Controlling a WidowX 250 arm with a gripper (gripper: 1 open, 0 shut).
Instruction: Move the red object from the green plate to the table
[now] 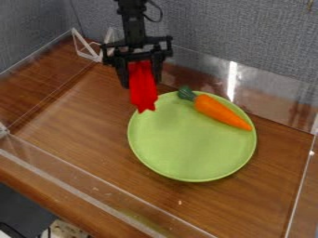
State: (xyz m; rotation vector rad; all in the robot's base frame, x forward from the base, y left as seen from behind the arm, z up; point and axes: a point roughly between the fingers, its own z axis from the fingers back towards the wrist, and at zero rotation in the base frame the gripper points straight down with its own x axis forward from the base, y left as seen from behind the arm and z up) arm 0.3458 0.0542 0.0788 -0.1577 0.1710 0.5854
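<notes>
Brown wood-grain table point(74, 112), walled by clear acrylic, was left bare to the left of the round lime-green plate point(187, 149). Held above the plate's far-left rim, the red bar-like object point(144, 89) hung long axis vertical, clamped in the black gripper point(138, 63).

The arm point(133, 13) is black throughout, a slim column ending in a wider black crossbar. From it hang the dark fingers point(123, 68) of the gripper point(141, 67). A thin cable seems to run beside the column, though blur hides detail.
</notes>
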